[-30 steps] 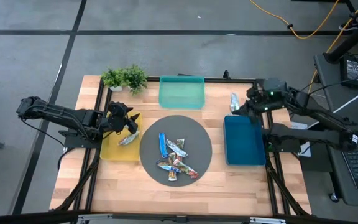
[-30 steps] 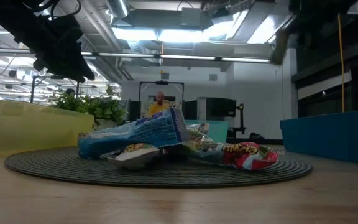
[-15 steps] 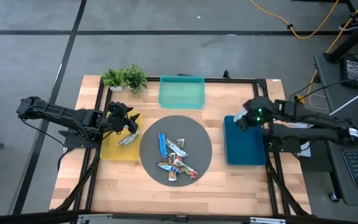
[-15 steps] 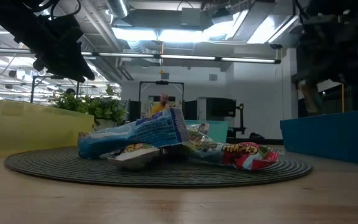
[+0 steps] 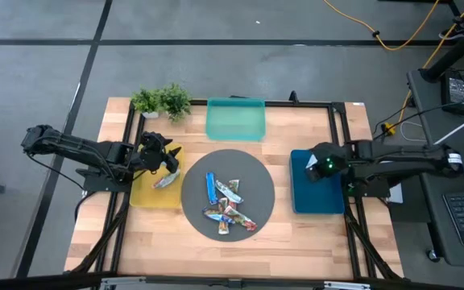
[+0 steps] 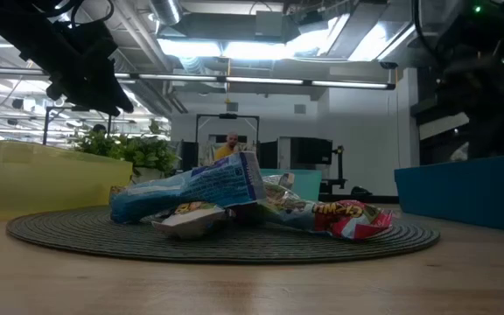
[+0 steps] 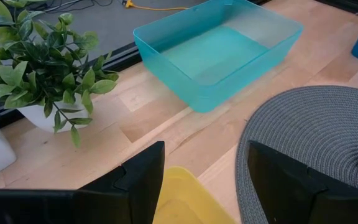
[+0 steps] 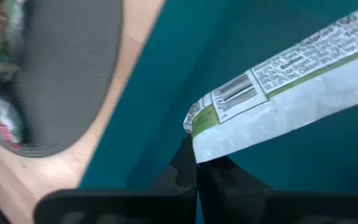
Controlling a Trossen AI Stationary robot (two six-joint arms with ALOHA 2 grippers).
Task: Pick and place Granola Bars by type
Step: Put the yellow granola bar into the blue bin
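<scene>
Several granola bars (image 5: 226,205) in blue, red and silvery wrappers lie heaped on a round grey mat (image 5: 256,173). One more bar (image 5: 166,180) lies in the yellow tray (image 5: 155,196). My left gripper (image 5: 170,158) hangs open above that tray's far end, with nothing between its fingers (image 7: 142,180). My right gripper (image 5: 316,167) is over the dark-blue tray (image 5: 316,200), shut on a silvery-white bar with green print (image 8: 291,87). My right gripper pinches the silvery-white bar by its crimped end next to the barcode (image 8: 199,135) between its two fingers (image 8: 182,168). The fingers point steeply down into the dark-blue tray (image 8: 160,93). The bar runs away from the fingers above the tray's floor; whether it touches the floor I cannot tell.
A teal tray (image 5: 235,119) stands at the far middle of the table, and a potted plant (image 5: 161,101) at the far left. In the low view the heap of bars (image 6: 234,197) sits between the yellow wall (image 6: 33,179) and the dark-blue wall (image 6: 471,188).
My right gripper, still shut on the silvery-white bar, has come from beyond the dark-blue tray's far end toward the table's near edge and down over the tray. It has rolled and tipped its fingers more steeply down.
</scene>
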